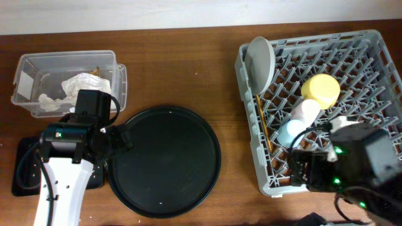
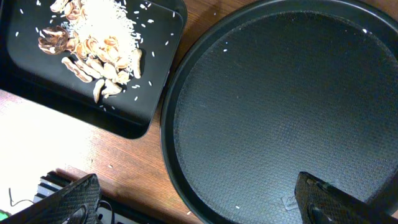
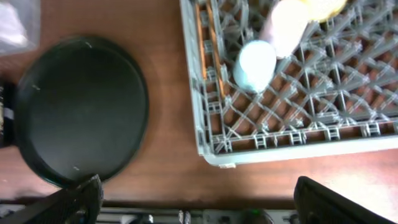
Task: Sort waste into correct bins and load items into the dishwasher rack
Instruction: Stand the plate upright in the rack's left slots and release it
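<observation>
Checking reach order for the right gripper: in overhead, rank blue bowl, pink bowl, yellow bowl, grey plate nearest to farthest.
1. Blue bowl, right beside the right gripper.
2. Pink bowl, just beyond it.
3. Yellow bowl, middle of the rack.
4. Grey plate, rack's far left corner.

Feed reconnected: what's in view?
clear box: 1, transparent, back left
napkin: 1, white, in box
wrapper: 1, gold, in box
flat tray: 1, black, front left
food scraps: pile, beige, on flat tray
round tray: 1, black, centre
rack: 1, grey, right
plate: 1, grey, upright in rack
bowls: 3, yellow bowl, pink bowl, blue bowl, in rack
chopsticks: pair, wooden, rack's left
left hand: 1, black, open by round tray
right hand: 1, black, open by rack
</observation>
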Motion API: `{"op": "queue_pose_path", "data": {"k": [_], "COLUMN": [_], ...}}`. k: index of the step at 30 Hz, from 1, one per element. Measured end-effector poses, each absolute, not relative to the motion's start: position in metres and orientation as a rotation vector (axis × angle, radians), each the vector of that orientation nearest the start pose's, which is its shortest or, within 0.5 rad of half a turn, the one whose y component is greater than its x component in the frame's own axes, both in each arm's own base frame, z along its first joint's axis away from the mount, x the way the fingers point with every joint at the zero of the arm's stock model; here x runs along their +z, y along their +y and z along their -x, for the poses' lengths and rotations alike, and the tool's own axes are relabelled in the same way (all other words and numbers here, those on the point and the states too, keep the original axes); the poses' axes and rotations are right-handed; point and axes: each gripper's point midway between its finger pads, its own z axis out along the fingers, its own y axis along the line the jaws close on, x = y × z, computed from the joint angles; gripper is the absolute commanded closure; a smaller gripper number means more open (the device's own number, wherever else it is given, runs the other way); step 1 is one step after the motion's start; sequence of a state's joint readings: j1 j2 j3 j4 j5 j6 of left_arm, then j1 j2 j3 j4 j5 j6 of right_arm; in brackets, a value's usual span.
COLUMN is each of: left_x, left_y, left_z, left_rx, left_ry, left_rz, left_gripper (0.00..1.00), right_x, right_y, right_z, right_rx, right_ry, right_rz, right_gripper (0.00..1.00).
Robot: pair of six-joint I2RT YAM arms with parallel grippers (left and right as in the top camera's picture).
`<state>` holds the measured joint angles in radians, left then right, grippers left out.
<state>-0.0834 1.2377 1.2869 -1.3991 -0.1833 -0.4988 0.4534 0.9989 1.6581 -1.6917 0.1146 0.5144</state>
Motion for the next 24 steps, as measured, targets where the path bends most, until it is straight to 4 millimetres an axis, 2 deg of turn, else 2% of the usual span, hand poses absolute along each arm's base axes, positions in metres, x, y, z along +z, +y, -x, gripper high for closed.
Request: {"op": "queue_pose_path", "data": {"k": [1, 5, 8, 12, 16, 24], "left_x": [0.198, 0.198, 0.198, 0.198, 0.198, 0.198], "left_y": [0.012, 0.012, 0.012, 0.012, 0.012, 0.012], "left_z": [-0.230, -0.230, -0.230, -0.231, -0.230, -0.231], "left_rx": [0.162, 0.161, 0.161, 0.161, 0.161, 0.161], "left_ry": [2.806, 2.807, 2.806, 2.806, 2.806, 2.805], "left_rz": [0.621, 0.621, 0.621, 0.621, 0.621, 0.621], "left_gripper": [0.01, 0.01, 0.01, 0.01, 0.01, 0.01], "right_x": [0.305, 0.272, 0.257, 0.245, 0.228, 0.228], "right_y": [0.051, 0.051, 0.049, 0.040, 0.028, -0.001], "right_z": [-0.151, -0.169, -0.179, -0.182, -0.169, -0.175], "right_rx": [0.161, 0.163, 0.219, 0.284, 0.278, 0.108], "right_ry": [2.659, 2.628, 2.514, 2.333, 2.281, 2.187], "right_rz": [-0.118, -0.172, -0.220, -0.275, -0.319, -0.402], "right_gripper": [0.01, 0.01, 0.01, 0.01, 0.01, 0.01]}}
